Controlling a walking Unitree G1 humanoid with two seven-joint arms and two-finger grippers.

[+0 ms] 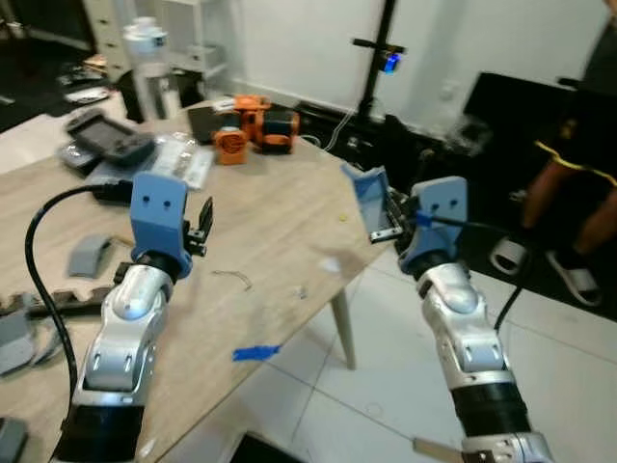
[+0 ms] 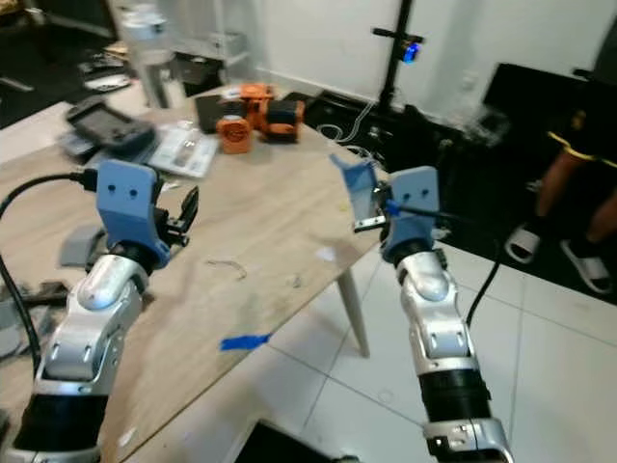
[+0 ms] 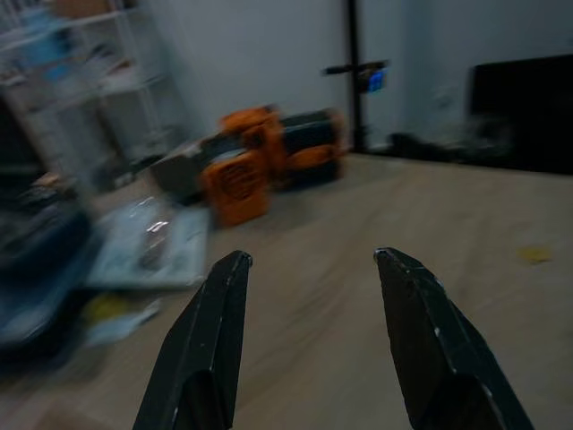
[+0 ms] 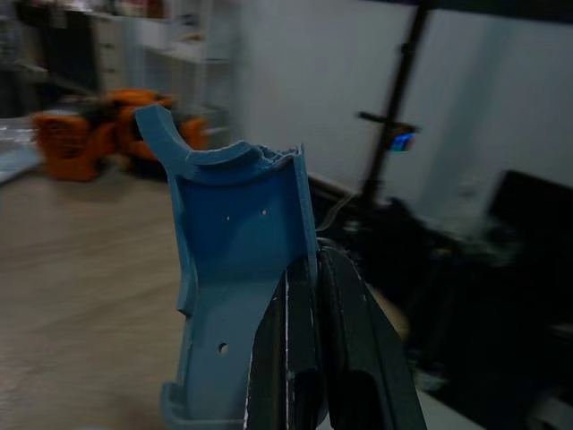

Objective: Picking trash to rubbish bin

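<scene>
your right gripper (image 1: 393,224) clamped tight on a blue plastic piece (image 4: 237,269) past the table (image 1: 280,231) edge, left gripper (image 3: 309,345) spread apart over the tabletop, orange tool (image 3: 237,179) ahead of it

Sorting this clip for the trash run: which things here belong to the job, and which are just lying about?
Job:
- blue plastic piece, pinched in the right hand by the table's corner
- blue scrap on the wooden table, likely trash
- left hand, open above the table

Lying about:
- orange tools
- handheld device
- grey part
- person's sandalled feet
</scene>
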